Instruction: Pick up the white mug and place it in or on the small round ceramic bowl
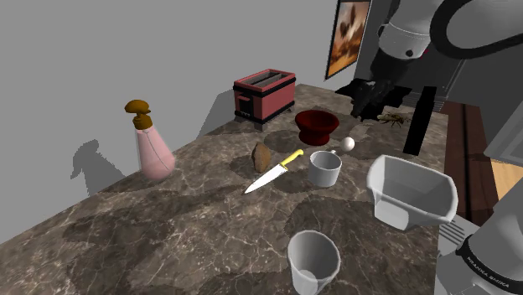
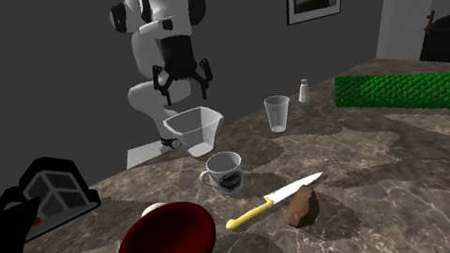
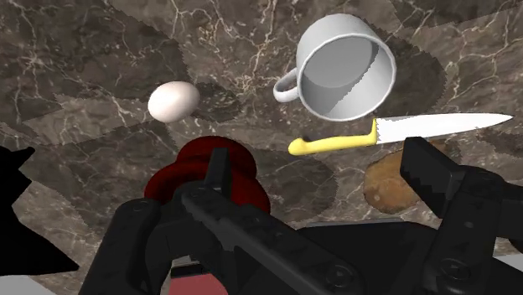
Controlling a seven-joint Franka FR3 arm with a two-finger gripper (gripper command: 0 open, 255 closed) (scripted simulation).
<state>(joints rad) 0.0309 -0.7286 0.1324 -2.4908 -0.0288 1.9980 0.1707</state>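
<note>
A white mug stands upright on the dark marble counter, handle toward the egg; in the second exterior view the mug shows a dark mark on its side. The dark red round bowl sits just beyond it toward the toaster, also seen as the bowl and the bowl. My gripper hangs high above the counter, open and holding nothing. In the wrist view the mug lies well ahead of the gripper, whose fingers stand wide apart.
A yellow-handled knife, a potato and an egg lie close around the mug. A red toaster, a pink dispenser, a white tub and a grey cup also stand on the counter.
</note>
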